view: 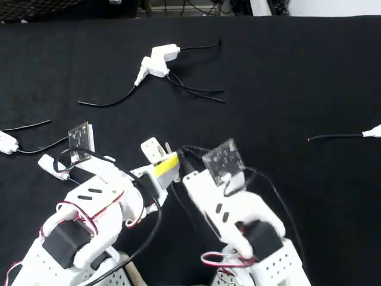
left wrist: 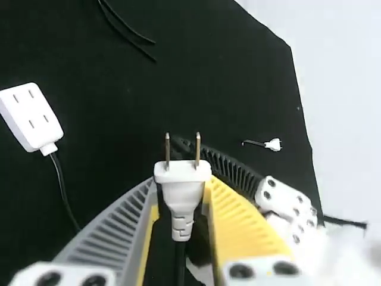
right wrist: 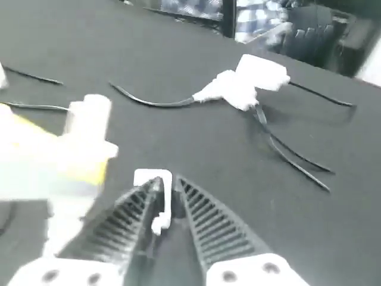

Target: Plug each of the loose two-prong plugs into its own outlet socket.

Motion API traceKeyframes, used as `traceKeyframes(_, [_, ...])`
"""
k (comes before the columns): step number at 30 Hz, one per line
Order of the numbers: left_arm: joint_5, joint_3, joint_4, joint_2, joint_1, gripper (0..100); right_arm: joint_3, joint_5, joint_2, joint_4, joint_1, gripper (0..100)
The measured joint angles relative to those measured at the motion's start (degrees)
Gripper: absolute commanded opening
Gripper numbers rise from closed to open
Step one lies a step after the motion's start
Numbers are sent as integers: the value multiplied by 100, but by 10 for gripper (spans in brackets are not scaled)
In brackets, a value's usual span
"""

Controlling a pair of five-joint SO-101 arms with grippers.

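Left gripper point(left wrist: 181, 186): it is clamping the body of a white two-prong plug point(left wrist: 181, 193), with both prongs pointing outward past the tips and the black cord running back between the jaws. In the high view, this gripper point(view: 166, 168) is sitting at mid-table.

Outlet socket point(left wrist: 30, 116): it is lying flat on the black cloth point(view: 286, 71), slots facing up and apart from the held plug. From above, the socket point(view: 153, 149) is lying just beside the left gripper's tip.

Right gripper point(right wrist: 166, 186): it is crowding in just beside the left gripper point(view: 183, 158). Something small and white is showing at its tip, but I cannot tell whether it is clamped or free.

Obstruction: the right gripper is occupying the space immediately behind the held plug.

Far side: a white connector cluster point(view: 158, 61) is lying well away, with loose black cables point(view: 196, 89) trailing from it. I cannot tell whether its parts are joined.

Left edge: a left-edge plug point(view: 7, 143) is lying with its cord.

Right edge: a right-edge plug point(view: 372, 132) is lying well apart from both arms.
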Motion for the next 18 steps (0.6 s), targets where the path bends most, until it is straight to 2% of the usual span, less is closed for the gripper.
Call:
traceKeyframes(7, [0,0,9,0,18,30,35,0,-387,413,-105,12])
traceKeyframes(13, [-246,0,413,0,229,30,-141,501,-422,1178,-519,12])
traceKeyframes(18, [-738,-114,809,-53,352,30,-448,914,-448,1714,-1029,12])
